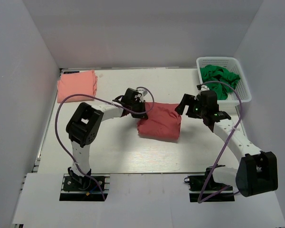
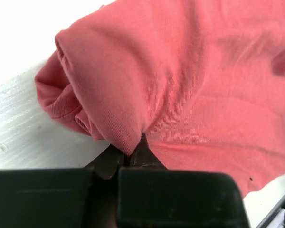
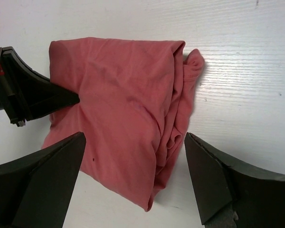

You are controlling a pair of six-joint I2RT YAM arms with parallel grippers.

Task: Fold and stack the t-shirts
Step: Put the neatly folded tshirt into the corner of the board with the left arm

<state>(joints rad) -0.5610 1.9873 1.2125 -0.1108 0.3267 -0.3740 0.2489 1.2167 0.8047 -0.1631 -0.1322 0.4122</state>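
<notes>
brick-red t-shirt (image 2: 194, 80): soft knit cloth, fine ribbing visible close up, matt, creased.
salmon-pink t-shirt (image 1: 76, 85): cloth, matt, paler tone.
table (image 3: 237, 71): white painted board, faint grain lines, slight sheen.
right gripper (image 3: 134, 142): fingers (image 3: 42, 185) black, looks like hard plastic, smooth, matt.
basket (image 1: 218, 59): white plastic lattice.
green heap (image 1: 218, 77) inside: cloth, matt, rumpled.
cable (image 1: 56, 121): purple, smooth sheath.

Bright, even overhead light; soft shadows, little blur.
</notes>
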